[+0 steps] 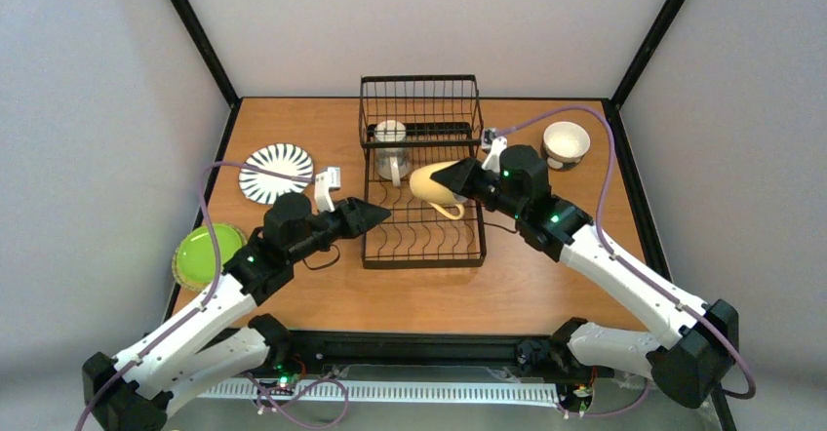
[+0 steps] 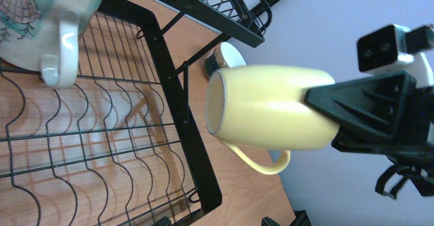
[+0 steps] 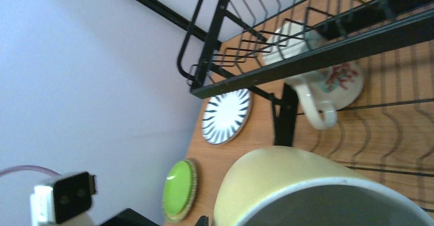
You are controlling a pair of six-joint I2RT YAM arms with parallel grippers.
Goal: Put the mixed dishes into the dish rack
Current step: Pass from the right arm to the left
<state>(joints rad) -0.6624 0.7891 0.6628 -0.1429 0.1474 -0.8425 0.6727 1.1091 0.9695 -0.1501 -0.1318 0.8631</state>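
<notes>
**yellow mug held sideways over the rack**

the right pincer (image 1: 456,177) is clamped on the rim end of a yellow ceramic mug (image 1: 434,184), one black finger (image 2: 358,103) lying along its side; the mug is tipped on its side with its mouth facing right and its handle hanging down toward the near side; it is held over the right half of the black wire dish rack (image 1: 424,262), above the curved plate slots and near of the taller basket section; whether it touches the wires cannot be told.

the left pincer (image 1: 375,215) reaches in over the rack's left rail; its jaws are spread wide with nothing between them.

a cream ceramic mug with a printed pattern (image 1: 391,148) sits inside the rack at the far left, just by the basket section, its handle pointing toward the near side.

out on the wooden counter (image 1: 546,275), a round cream bowl (image 1: 566,143) stands upright to the far right of the rack; a round black-and-white striped plate (image 1: 277,172) lies flat to the left of the rack; a round lime-green plate (image 1: 208,254) lies nearer, at the counter's left edge, well apart from the rack.
</notes>
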